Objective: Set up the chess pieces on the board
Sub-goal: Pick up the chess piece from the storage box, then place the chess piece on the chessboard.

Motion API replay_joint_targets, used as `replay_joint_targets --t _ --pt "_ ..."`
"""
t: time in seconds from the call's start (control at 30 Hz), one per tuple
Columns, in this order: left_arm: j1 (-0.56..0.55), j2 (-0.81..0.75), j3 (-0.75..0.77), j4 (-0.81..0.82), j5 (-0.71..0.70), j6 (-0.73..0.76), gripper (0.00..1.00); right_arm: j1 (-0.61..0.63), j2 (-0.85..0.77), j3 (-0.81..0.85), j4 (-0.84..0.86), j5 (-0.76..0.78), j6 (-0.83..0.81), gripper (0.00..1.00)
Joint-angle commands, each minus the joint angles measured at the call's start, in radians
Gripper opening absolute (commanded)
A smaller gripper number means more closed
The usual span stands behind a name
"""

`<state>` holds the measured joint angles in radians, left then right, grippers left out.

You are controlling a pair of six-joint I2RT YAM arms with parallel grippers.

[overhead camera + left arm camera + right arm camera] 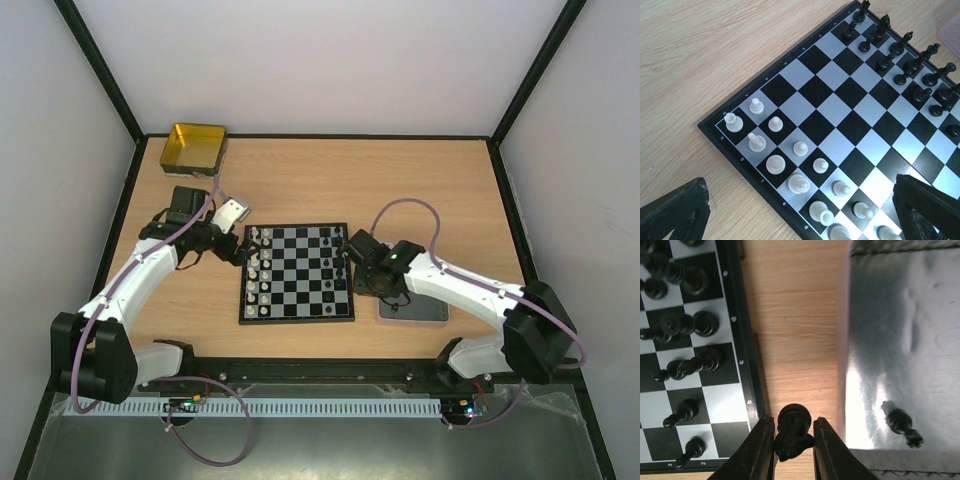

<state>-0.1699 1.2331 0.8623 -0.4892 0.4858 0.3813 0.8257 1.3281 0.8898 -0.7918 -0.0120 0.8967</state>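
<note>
The dark grey tray (432, 312) lies on the bench (400, 190) just right of the board (297, 272), partly under the right arm. In the right wrist view 1 black chess piece (901, 422) stands upright on the tray's shiny floor.

The right hand (792, 434) is clamped on another black piece (793, 417), its 2 fingers pressing on either side. That piece hangs over the bare strip of bench between the tray and the board's corner, touching neither.

Small pale letters and numerals run along the board's thin black border: "2", "3" and "b" can be read near the right hand, and "g" and "e" in the left wrist view.

Black pieces (335, 275) stand in 2 rows along the board's right side. White pieces (258, 272) stand in 2 rows along its left side.

The left hand (799, 200) hovers above the white rows with its fingers (675, 215) spread wide apart and gripping nothing.

A yellow tin (193, 147) sits open at the far left corner, well apart from the board.
</note>
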Motion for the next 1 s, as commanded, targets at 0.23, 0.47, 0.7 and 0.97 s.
replay_joint_targets --t 0.23,0.47,0.7,0.97 --pt "-0.004 -0.017 -0.012 -0.011 0.001 0.009 0.99 0.088 0.142 0.089 0.065 -0.012 0.027 0.18" --pt "-0.005 -0.018 -0.013 -0.008 0.004 0.011 0.99 0.094 0.197 0.120 0.082 -0.044 0.015 0.18" --pt "-0.004 -0.023 -0.016 -0.008 0.004 0.012 0.99 0.114 0.229 0.131 0.088 -0.055 0.009 0.18" --pt "-0.004 -0.021 -0.017 -0.008 0.007 0.011 0.99 0.118 0.250 0.129 0.093 -0.063 0.004 0.18"
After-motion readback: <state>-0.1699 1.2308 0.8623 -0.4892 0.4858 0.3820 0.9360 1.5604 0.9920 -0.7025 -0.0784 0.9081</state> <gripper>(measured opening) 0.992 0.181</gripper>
